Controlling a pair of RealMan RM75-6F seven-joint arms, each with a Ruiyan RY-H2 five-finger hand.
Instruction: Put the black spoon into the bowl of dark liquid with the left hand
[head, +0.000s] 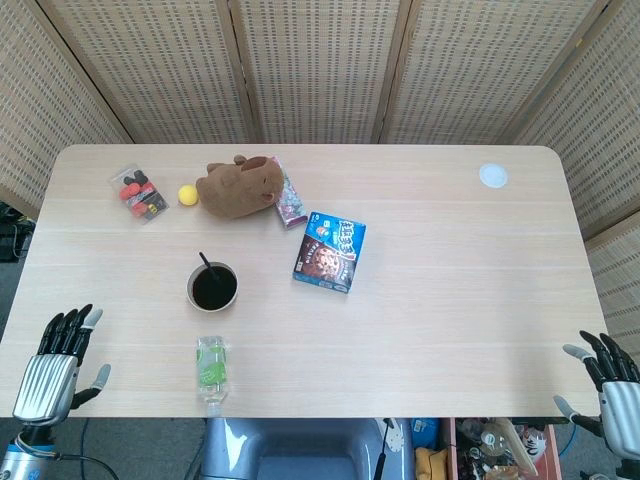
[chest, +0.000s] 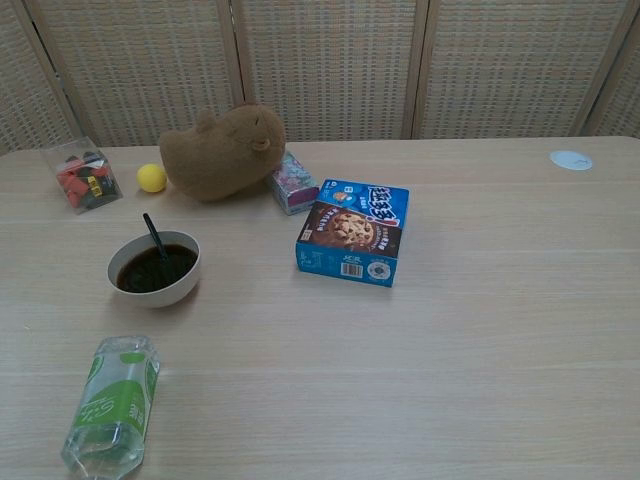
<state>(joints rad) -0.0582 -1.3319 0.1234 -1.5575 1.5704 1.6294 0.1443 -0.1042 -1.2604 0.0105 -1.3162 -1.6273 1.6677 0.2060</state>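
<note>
Black spoon (chest: 155, 237) in dark liquid in a white bowl (chest: 170, 287); brown plush toy (chest: 222, 152), yellow ball (chest: 151, 177), blue cookie box (chest: 354, 231), pale wood-grain table (chest: 480, 320).

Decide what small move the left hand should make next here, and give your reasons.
Probably none beyond resting: the black spoon already stands in the bowl of dark liquid, its handle leaning on the rim. The left hand is open and empty at the table's near edge, so it likely just settles there.
</note>
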